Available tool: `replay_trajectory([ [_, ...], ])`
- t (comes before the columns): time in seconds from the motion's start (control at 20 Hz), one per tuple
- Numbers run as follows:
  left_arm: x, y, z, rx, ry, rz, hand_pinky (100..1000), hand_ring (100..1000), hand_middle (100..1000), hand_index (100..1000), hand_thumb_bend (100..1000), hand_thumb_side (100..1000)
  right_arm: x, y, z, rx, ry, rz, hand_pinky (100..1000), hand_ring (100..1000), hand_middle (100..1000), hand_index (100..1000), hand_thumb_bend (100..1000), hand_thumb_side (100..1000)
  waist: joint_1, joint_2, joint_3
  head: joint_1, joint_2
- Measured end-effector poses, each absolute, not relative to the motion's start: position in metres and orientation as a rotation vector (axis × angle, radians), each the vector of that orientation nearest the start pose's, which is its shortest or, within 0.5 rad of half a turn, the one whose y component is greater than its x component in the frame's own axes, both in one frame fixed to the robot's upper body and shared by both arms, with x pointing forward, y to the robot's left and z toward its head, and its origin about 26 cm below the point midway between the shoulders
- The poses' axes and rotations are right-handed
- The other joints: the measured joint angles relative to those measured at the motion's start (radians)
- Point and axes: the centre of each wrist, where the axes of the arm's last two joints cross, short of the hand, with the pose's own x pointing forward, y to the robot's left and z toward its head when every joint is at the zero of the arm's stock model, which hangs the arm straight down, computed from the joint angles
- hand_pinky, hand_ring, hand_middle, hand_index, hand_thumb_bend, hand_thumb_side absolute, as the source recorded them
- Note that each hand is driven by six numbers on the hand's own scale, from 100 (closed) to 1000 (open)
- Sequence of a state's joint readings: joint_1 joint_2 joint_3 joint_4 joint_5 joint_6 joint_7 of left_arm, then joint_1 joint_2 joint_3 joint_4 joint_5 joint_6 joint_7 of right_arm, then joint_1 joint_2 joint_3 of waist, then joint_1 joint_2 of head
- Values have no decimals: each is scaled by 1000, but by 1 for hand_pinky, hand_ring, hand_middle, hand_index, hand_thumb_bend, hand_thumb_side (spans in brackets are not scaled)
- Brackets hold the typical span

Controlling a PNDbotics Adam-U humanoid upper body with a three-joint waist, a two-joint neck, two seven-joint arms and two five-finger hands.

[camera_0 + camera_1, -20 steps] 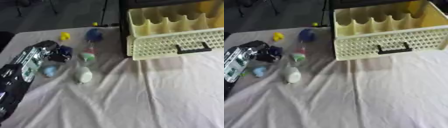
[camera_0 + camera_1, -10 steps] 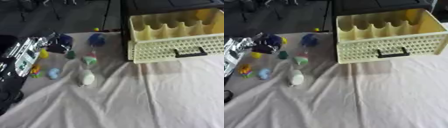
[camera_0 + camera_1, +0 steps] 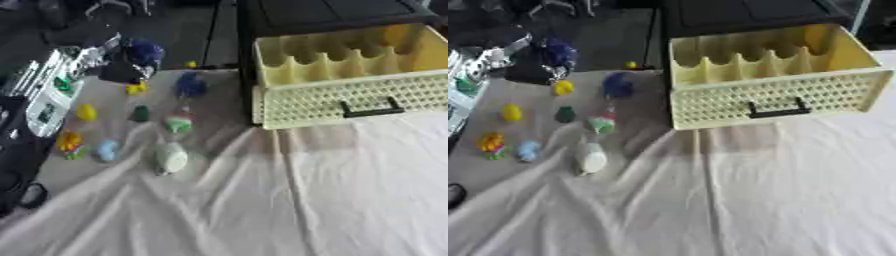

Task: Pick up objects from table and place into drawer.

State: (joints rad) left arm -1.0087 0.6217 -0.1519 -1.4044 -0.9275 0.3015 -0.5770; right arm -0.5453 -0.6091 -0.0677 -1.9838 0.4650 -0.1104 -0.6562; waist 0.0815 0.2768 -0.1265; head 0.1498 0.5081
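**A draped table over a dark floor**

A wrinkled white cloth point(image 3: 710, 200) covers the table, creased toward its near edge. Beyond the far edge lies a dark grey floor point(image 3: 175, 30). A thin dark pole point(image 3: 213, 30), perhaps a stand leg, rises there. Light is soft and even.

Table point(image 3: 350, 210) covered with wrinkled white cloth point(image 3: 262, 200); yellow drawer point(image 3: 776, 75) set at far right; small toys point(image 3: 588, 157) scattered far left.

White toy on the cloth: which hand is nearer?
Left. The left hand sits beyond the white toy, farther back and to its left; the right hand shows in neither view.
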Motion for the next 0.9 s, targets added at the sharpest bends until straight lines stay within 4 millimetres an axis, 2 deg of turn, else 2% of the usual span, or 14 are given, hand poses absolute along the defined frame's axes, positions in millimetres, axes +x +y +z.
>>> replay_trajectory([
  [0.05,412,257,353,1234,-1425,-1175,100,383,389,581,100,672,304,-290,307,1266,2958,-12,583,666,693,813,100,783,3,-2,-4,1,0],
  [0.55,410,198,370,1136,-1624,-1217,100,376,382,575,100,678,305,-284,310,1217,2968,-6,583,664,691,812,100,785,31,-5,-53,18,0],
  [0.9,425,177,359,1059,-1634,-1184,100,372,375,564,100,683,306,-280,313,1177,2973,-5,583,663,689,809,100,785,50,4,-100,41,-2],
])
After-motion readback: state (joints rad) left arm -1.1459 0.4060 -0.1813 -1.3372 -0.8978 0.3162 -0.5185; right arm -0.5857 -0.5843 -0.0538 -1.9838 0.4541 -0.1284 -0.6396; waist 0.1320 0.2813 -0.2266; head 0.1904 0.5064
